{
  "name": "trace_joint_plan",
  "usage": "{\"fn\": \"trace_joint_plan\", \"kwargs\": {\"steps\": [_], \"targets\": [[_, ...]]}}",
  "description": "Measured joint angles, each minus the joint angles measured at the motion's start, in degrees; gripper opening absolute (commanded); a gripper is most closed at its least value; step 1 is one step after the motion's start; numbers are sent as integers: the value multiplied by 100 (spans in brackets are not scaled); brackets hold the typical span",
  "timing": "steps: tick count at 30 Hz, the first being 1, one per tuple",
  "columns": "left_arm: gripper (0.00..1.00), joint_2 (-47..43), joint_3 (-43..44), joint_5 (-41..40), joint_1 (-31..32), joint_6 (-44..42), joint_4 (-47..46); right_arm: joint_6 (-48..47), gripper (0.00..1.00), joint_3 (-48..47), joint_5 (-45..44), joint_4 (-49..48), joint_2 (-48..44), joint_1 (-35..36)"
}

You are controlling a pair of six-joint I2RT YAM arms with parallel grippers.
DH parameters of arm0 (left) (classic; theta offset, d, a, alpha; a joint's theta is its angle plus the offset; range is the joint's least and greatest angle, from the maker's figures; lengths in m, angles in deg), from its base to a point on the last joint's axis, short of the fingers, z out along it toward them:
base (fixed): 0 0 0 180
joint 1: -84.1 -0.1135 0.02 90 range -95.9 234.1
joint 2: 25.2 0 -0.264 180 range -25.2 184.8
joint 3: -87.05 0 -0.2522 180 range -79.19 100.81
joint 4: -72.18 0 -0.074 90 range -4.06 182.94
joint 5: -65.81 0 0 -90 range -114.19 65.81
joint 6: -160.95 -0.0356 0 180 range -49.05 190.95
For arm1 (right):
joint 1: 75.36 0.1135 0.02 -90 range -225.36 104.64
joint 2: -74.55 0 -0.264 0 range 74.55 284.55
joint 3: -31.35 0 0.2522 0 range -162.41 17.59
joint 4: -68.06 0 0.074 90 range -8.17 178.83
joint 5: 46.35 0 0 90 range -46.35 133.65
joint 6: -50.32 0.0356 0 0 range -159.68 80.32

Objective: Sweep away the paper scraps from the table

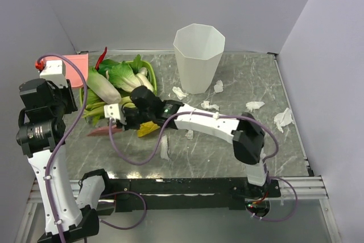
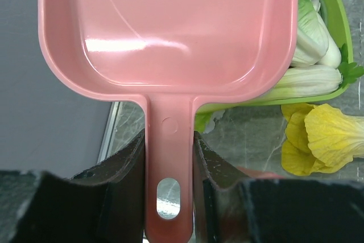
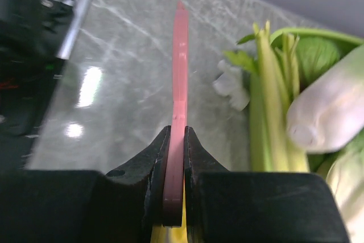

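The left gripper (image 2: 169, 149) is closed on the handle of the pink dustpan (image 2: 170, 32), with one finger pressed against each side. The top edge of the left wrist view cuts off the pan's far rim. The right gripper (image 3: 174, 140) is clamped almost fully together on a thin pink strip (image 3: 180, 66). We see the strip edge-on in the right wrist view, and the top external view shows it as flat and tapered, but we cannot tell what tool it is.

The paper scraps (image 1: 254, 105) lie scattered on the right half of the table (image 1: 222, 160), some beside the white bin (image 1: 198, 49) and others near the right rim. One long scrap (image 1: 164, 147) lies just in front of the right forearm. In the right wrist view, a white wad (image 3: 232, 86) beside green stalks (image 3: 272, 101) is blurred, and we cannot tell whether it is paper.
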Motion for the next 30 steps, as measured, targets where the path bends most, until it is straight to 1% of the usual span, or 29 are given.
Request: {"fn": "trace_joint_plan", "kwargs": {"steps": [4, 9, 13, 19, 24, 30], "targets": [[1, 48, 33, 57, -160, 17, 28, -870, 0, 20, -105, -533, 415, 127], [1, 146, 127, 101, -258, 13, 98, -1943, 0, 280, -190, -1189, 579, 245], [1, 192, 173, 103, -264, 11, 164, -2514, 0, 258, -195, -1622, 804, 278], [1, 229, 195, 59, -59, -13, 179, -2927, 0, -275, -278, -1700, 1475, 260], [1, 227, 195, -24, 127, -118, 197, -3082, 0, -837, -374, -1523, 2024, 210], [1, 229, 201, -55, 168, -162, 260, -3082, 0, -944, -400, -1036, 2162, 136]]}}
